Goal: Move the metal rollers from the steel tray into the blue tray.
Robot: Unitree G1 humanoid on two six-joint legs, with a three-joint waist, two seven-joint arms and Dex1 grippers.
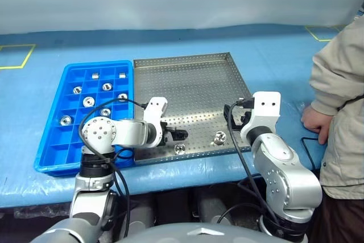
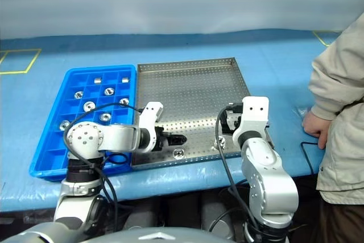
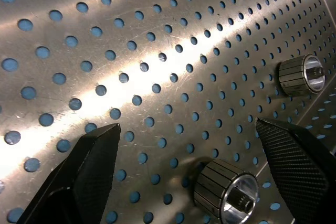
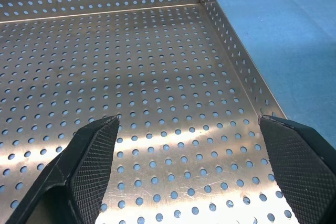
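On a blue-covered table (image 1: pixel 170 44), the steel tray (image 1: pixel 193 78) sits beside the blue tray (image 1: pixel 57 146), which already holds several rollers. Two metal rollers (image 1: pixel 180 148) remain near the steel tray's front rim. The left gripper (image 1: pixel 177 134), fingers spread, angles down over the nearer one, apparently to grasp it; the right gripper (image 4: pixel 189 166) hovers spread and empty.
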